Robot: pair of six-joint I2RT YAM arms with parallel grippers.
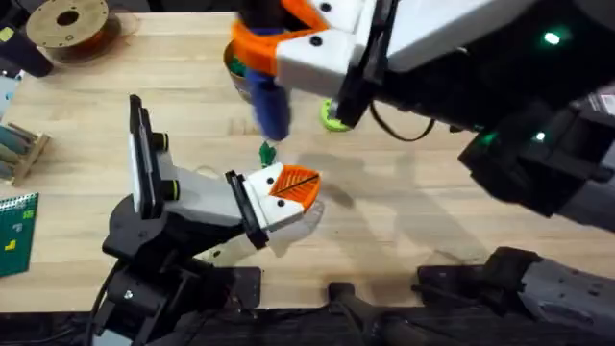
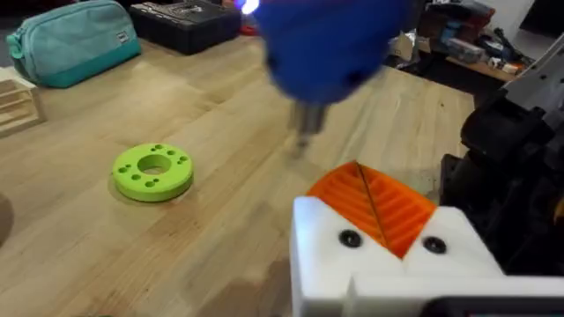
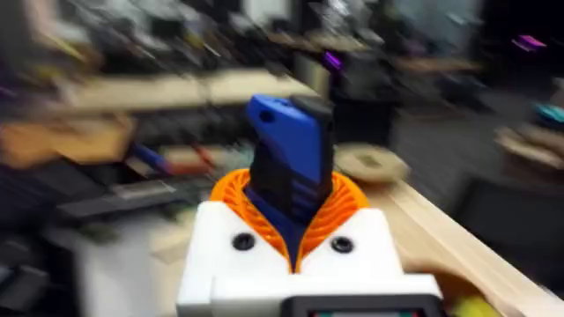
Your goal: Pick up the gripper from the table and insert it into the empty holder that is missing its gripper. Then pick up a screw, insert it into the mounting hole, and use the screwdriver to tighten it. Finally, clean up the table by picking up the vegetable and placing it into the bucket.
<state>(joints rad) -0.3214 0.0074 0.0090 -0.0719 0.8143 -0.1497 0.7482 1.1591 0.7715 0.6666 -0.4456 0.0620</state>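
My right gripper reaches across from the right, raised high, and is shut on the blue screwdriver. The screwdriver's metal tip hangs above and apart from my left gripper. The left gripper is shut, its two orange wedge pads pressed together in the white holder blocks. A dark screw head shows in each block. The small green vegetable lies on the table just beyond the left gripper. The bucket peeks out behind the right gripper, mostly hidden.
A lime-green ring lies right of the screwdriver. A filament spool sits at the far left corner, a wooden rack and a green board at the left edge, and a teal pouch farther off.
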